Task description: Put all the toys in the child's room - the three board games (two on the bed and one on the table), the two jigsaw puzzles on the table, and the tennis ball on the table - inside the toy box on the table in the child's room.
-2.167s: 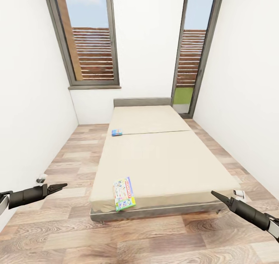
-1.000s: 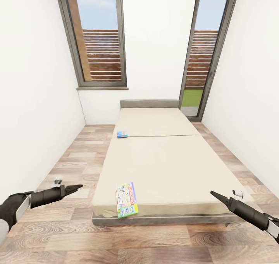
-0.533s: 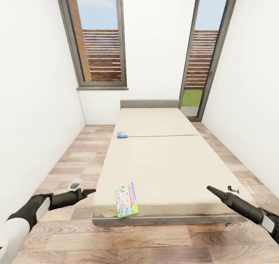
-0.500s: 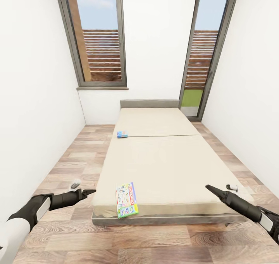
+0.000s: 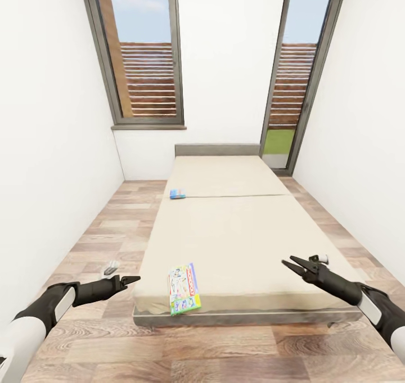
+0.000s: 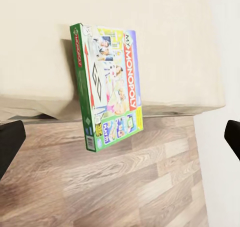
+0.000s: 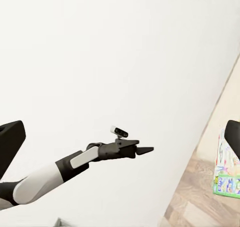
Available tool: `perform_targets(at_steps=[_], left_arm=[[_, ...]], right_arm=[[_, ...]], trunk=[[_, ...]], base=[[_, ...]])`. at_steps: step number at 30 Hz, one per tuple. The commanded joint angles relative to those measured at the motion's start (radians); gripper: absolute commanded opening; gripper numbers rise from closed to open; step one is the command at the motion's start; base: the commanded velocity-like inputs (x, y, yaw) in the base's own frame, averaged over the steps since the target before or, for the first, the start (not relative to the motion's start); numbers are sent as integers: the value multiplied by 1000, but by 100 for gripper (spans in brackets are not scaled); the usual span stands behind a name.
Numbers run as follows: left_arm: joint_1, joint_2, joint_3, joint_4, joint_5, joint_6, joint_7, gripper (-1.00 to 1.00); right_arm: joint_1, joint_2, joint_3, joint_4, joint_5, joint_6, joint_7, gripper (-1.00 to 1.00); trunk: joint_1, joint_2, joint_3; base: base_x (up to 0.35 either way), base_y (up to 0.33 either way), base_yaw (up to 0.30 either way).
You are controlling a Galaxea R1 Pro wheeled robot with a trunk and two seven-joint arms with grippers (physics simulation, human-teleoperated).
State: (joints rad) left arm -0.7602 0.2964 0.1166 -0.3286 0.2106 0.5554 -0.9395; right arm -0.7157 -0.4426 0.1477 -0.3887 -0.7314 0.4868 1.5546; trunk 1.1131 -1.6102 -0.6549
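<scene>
Right now the Monopoly box [image 5: 183,288] lies on the bed [image 5: 236,231] edge between both spread tools, left tool [image 5: 130,280] nearer.

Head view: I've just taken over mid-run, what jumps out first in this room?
A long beige bed runs down the narrow room toward two tall windows. A bright Monopoly board game lies at its near edge, overhanging slightly, and a small blue game box sits farther up by the bed's left side. The left gripper and right gripper are stretched out on either side of the near game.
</scene>
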Motion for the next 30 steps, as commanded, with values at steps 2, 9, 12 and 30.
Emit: perform_targets(at_steps=[2, 9, 12, 30], left_arm=[[-1, 0, 3, 0, 4, 8, -1, 100], [-1, 0, 7, 2, 6, 9, 0, 100], [-1, 0, 7, 2, 7, 11, 0, 100], [-1, -5, 9, 3, 8, 31, -2, 100]], right_arm=[[11, -3, 6, -34, -9, 31, 2, 100], [48, -4, 6, -104, -62, 68, 2, 100], [53, -3, 8, -113, -81, 77, 2, 100], [60, 1, 9, -162, -105, 129, 2, 100]], trunk=[[8, -15, -7], [35, -64, -29], [46, -85, -39], [115, -211, -95]], base=[[0, 0, 0], [0, 0, 0], [0, 0, 0], [0, 0, 0]])
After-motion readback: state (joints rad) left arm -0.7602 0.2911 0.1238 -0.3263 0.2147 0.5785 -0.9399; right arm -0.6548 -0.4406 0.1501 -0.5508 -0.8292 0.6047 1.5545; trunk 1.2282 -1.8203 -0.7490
